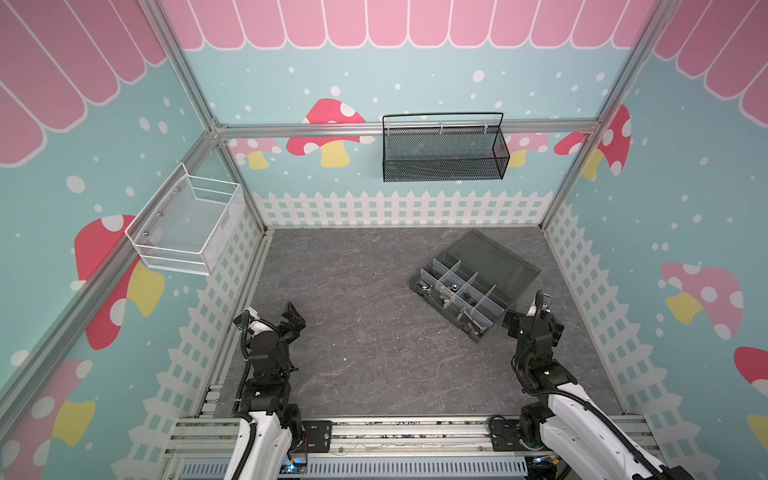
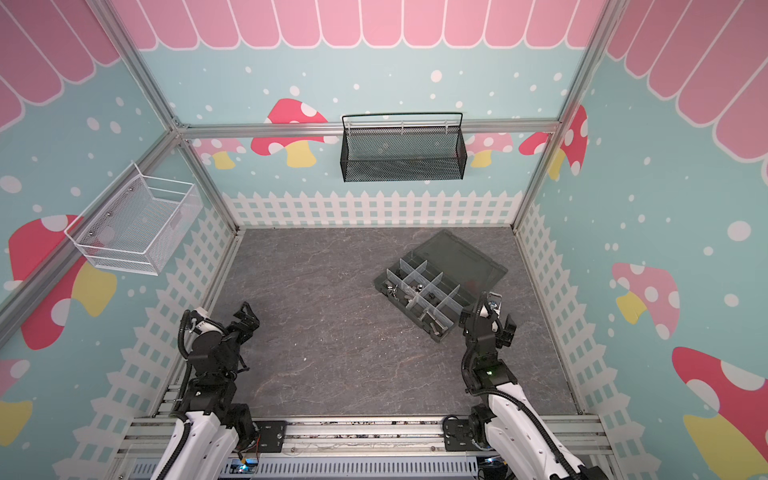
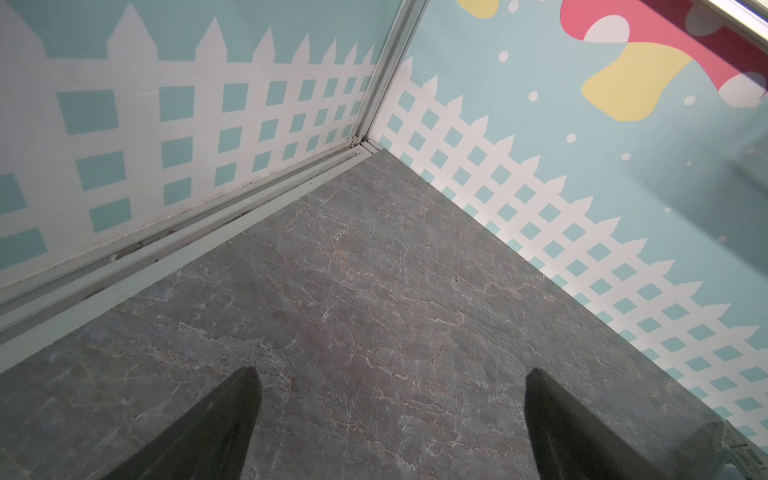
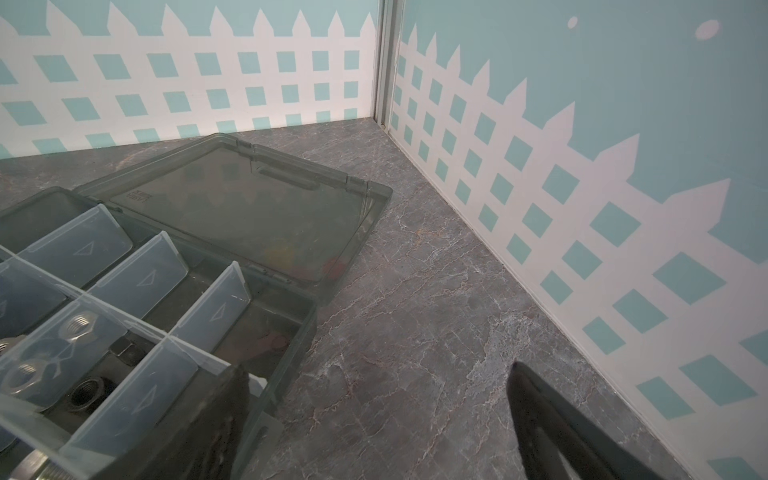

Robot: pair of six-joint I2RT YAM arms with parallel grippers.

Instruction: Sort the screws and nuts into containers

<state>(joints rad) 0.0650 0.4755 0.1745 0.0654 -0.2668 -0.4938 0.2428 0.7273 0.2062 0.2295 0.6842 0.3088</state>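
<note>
the box (image 1: pixel 417 286) sits open on the grey table (image 1: pixel 353 291), right of centre in both top views. it is turned at a slant, with its lid (image 1: pixel 496 259) folded flat toward the upper right. clear dividers (image 4: pixel 158 266) split it into compartments (image 4: pixel 266 332). in the right wrist view, silver nuts (image 4: pixel 78 326) and a black one lie in a compartment at the lower left of the frame. the threaded end of a silver screw (image 4: pixel 43 471) shows at the bottom left corner. in both top views the hardware (image 1: pixel 446 301) shows only as small glints in compartments toward the box's lower left side, too small to tell apart.

the right gripper (image 4: pixel 386 419) hangs just beside the box's lower right end, its jaws spread wide and holding nothing. one finger (image 4: pixel 224 419) overlaps the box's corner in the wrist view; whether it touches, i cannot tell. the left gripper (image 3: pixel 390 424) is at the lower left of both top views, well apart from the box. its jaws are also wide apart and hold nothing, with only table under them. a black basket (image 1: pixel 444 162) hangs on the back wall and a white basket (image 1: pixel 187 232) on the left wall.
</note>
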